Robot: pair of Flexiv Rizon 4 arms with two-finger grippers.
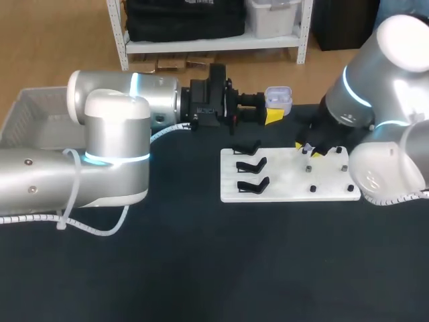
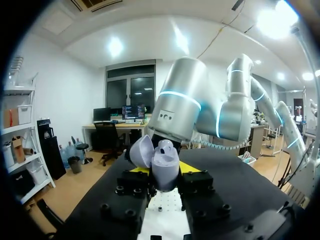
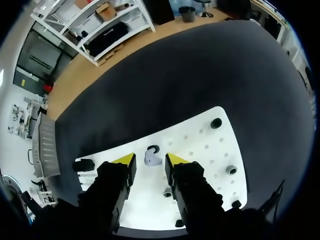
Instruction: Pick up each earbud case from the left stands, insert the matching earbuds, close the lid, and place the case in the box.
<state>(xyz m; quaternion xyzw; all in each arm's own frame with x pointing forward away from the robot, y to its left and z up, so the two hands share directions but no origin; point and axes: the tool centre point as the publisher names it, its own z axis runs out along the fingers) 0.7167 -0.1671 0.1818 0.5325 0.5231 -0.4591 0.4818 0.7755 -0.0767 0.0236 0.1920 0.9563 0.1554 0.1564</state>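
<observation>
Nearest, the white board [image 1: 288, 184] carries three black stands [image 1: 252, 166] at its nine o'clock side. Over its twelve o'clock edge the right gripper [image 3: 150, 160] hangs, fingers apart, with a lavender earbud [image 3: 151, 159] on the board below the gap. Beyond, the left gripper [image 2: 165, 170] is clamped on the earbud case [image 1: 279, 98], lid open. Insertion looks to be in hand; next, the right fingers likely need to descend and pinch the earbud

White board [image 1: 288, 178] on black tabletop [image 1: 201, 268]
The perforated board lies flat; small black pegs [image 1: 312, 189] stand on its right half.
</observation>
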